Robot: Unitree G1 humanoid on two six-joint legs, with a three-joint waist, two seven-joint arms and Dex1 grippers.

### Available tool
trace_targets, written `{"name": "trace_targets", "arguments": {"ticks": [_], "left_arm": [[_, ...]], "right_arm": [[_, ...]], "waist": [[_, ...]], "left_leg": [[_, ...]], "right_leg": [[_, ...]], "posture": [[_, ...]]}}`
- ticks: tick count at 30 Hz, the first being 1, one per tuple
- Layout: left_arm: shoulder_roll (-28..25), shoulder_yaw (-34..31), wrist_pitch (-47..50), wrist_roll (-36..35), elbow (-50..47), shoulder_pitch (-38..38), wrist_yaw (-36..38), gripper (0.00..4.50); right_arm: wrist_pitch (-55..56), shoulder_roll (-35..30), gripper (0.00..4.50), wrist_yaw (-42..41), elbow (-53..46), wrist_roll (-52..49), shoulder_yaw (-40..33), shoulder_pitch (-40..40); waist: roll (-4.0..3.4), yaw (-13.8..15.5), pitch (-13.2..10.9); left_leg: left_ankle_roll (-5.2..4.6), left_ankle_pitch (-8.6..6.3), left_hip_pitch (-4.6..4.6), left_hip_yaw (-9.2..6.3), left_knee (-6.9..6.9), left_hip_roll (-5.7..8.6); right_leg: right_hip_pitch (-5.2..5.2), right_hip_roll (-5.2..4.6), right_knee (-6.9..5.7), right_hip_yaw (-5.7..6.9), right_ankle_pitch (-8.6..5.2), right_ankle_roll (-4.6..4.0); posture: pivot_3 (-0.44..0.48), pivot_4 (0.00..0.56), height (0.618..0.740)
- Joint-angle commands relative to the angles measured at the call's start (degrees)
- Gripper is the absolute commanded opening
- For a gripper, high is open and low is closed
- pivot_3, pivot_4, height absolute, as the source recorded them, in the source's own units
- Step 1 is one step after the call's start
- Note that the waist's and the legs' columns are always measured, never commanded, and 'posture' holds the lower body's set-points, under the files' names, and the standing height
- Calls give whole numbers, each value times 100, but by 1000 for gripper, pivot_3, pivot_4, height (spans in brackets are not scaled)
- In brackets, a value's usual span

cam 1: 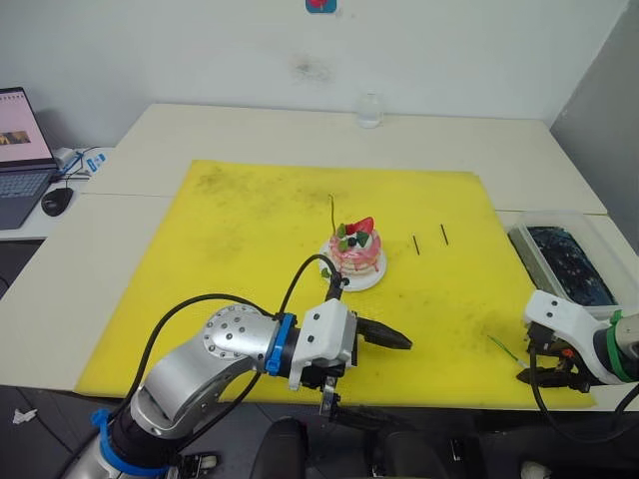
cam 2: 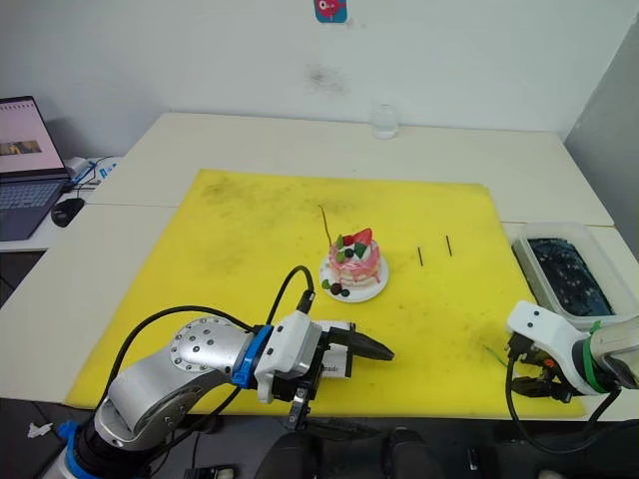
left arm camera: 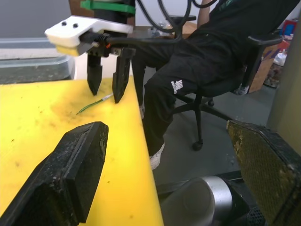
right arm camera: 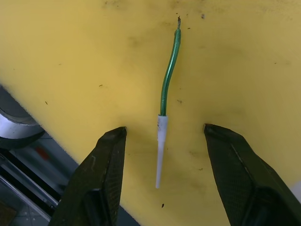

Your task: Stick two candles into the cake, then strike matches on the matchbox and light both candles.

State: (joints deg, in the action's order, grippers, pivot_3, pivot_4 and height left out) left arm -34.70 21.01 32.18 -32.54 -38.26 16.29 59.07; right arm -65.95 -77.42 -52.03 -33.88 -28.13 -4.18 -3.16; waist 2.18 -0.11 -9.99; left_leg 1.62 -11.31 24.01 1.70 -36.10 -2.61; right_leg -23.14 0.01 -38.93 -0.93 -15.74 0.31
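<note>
The pink cake [cam 1: 357, 250] sits on its white plate [cam 1: 371, 278] mid-mat. One thin candle [cam 1: 332, 211] stands upright at the cake's far left edge. The other candle [right arm camera: 169, 70], green with a white end, lies flat near the mat's front right corner. My right gripper [right arm camera: 164, 131] is open, a finger on either side of its white end, not touching it. Two dark matches [cam 1: 415, 244] lie right of the cake. My left gripper [cam 1: 359, 374] hangs open at the front edge, empty. A white lettered box, apparently the matchbox [cam 2: 337, 367], lies partly hidden under it.
A grey tray [cam 1: 529, 239] with dark contents stands off the mat's right side. A glass [cam 1: 369, 110] is at the table's far edge, a laptop [cam 1: 20, 150] and mouse [cam 1: 57, 200] far left. A seated person [left arm camera: 197, 61] is just past the table's front right.
</note>
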Motion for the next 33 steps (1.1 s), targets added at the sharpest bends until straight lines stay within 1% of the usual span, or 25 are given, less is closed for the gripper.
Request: {"name": "trace_targets", "arguments": {"ticks": [1,4,5,6,7,11,12,13,17,23,25,26,27,28,30,31,33], "left_arm": [[65,86,-28,5,-270,-4,-105,4500],[84,123,-18,3,-295,-10,-157,4500],[86,133,-18,3,-302,-15,-171,4500],[89,138,-16,2,-307,-20,-185,4500],[87,144,-13,0,-312,-32,-196,4500],[74,170,-21,11,-325,-69,-247,4500],[73,179,-29,22,-316,-70,-255,4500],[73,190,-38,39,-308,-75,-261,4500],[81,195,-51,90,-254,-79,-276,4500],[139,-32,92,-24,-261,-216,-546,4500],[129,-158,142,-72,-264,-282,-660,4500],[132,-272,199,-130,-268,-333,-755,4500],[141,-440,280,-216,-303,-406,-905,4500],[144,-556,331,-280,-316,-451,-1002,4500],[189,-883,396,-422,-344,-613,-1275,4500],[241,-1053,403,-459,-324,-697,-1445,4500],[227,-1515,328,-494,-187,-850,-1649,4500]], "right_arm": [[39,-36,2699,-20,-79,2,23,113],[49,-23,2699,-12,-92,2,82,144],[51,-14,2438,-6,-85,4,109,156],[55,-9,2341,-9,-77,4,134,166],[63,-1,2153,-8,-64,9,163,174],[39,50,759,-14,-13,-22,250,263],[23,60,314,-22,4,-38,266,310],[17,61,21,-32,18,-45,277,340],[-30,32,21,-130,119,-123,210,500],[-317,179,21,-493,223,-861,-862,1004],[-314,638,21,-235,184,-1126,-1075,1463],[-415,1082,21,49,171,-1324,-1139,1845],[-330,1682,21,437,120,-1433,-1144,2208],[-297,2102,21,716,85,-1483,-1122,2452],[213,3086,21,1305,50,-1295,-938,2702],[507,3422,21,1494,75,-1111,-799,2733],[1354,4291,21,1871,275,-790,-607,2731]], "waist": [[0,0,0],[0,0,0],[0,0,0],[0,0,0],[0,0,0],[0,-1,0],[0,-1,0],[0,-1,0],[-1,-4,0],[-6,-15,1],[4,-18,-1],[6,-19,-2],[8,-37,-2],[10,-51,-2],[9,-76,-2],[7,-85,-2],[5,-91,-1]], "left_leg": [[0,0,0,0,0,0],[0,0,0,-1,0,0],[0,0,0,-1,0,0],[0,0,0,-1,0,-1],[0,0,-1,-1,0,-1],[0,0,-1,-1,0,-1],[0,0,-1,-1,0,-1],[0,0,-1,0,0,-1],[0,0,-2,0,0,-1],[0,0,-3,4,0,-1],[0,0,-4,0,0,-2],[0,0,-4,-2,-1,-3],[0,0,-4,-3,-2,-3],[0,0,-8,-1,-3,-3],[1,0,-8,-6,-2,-3],[1,0,-8,-9,-3,-4],[1,1,-6,-10,2,-9]], "right_leg": [[0,0,0,0,0,0],[0,0,0,1,0,1],[0,1,0,1,0,1],[0,1,0,1,0,0],[0,2,0,1,0,0],[0,2,-1,1,0,0],[0,2,-1,0,0,0],[0,2,-1,0,0,1],[0,2,-2,-1,1,1],[0,2,-3,-4,2,2],[1,5,-3,0,1,2],[2,11,-2,0,2,2],[2,16,-3,1,3,2],[3,23,-6,-3,4,3],[3,29,-8,-3,7,3],[2,35,-10,-2,7,3],[-1,36,-10,-2,6,2]], "posture": [[0,150,740],[0,150,740],[0,150,740],[0,150,740],[0,150,740],[0,150,740],[0,150,740],[0,150,740],[0,150,740],[0,150,740],[0,150,740],[0,150,740],[0,150,740],[0,150,740],[0,150,740],[0,150,740],[0,150,740]]}}
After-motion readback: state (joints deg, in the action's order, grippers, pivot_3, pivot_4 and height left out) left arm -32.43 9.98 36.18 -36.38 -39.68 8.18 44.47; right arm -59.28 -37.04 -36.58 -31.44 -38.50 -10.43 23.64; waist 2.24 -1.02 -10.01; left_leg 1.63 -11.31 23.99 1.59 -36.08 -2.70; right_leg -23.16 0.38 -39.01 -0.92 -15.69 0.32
